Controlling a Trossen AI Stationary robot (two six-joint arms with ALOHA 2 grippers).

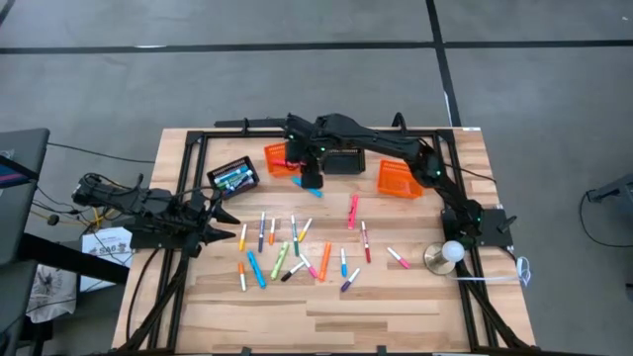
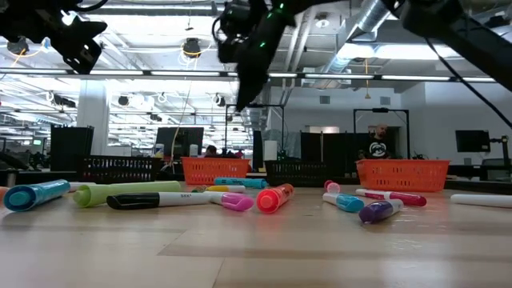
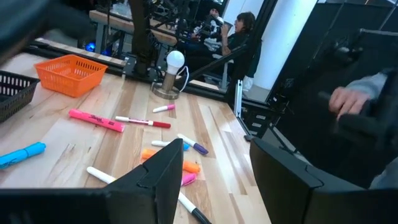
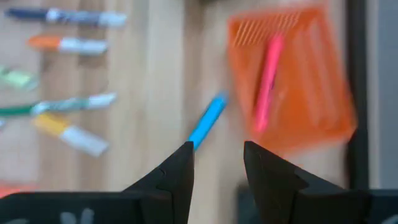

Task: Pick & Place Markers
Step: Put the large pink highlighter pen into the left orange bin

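At frame left the left gripper [image 1: 229,235] waited, jaws apart and empty. Most markers [image 1: 297,252] lay scattered mid-table, unsorted. Upper centre, the right gripper [image 1: 311,181], jaws apart, hung beside an orange basket [image 4: 292,81] holding one pink marker [image 4: 266,84].

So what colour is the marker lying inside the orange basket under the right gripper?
Pink. The marker lies in the orange basket, clearest in the right wrist view.

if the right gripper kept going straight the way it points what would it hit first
Probably the light blue marker lying on the wooden table, just beside the orange mesh basket; right gripper is open and empty, though depth is unclear.
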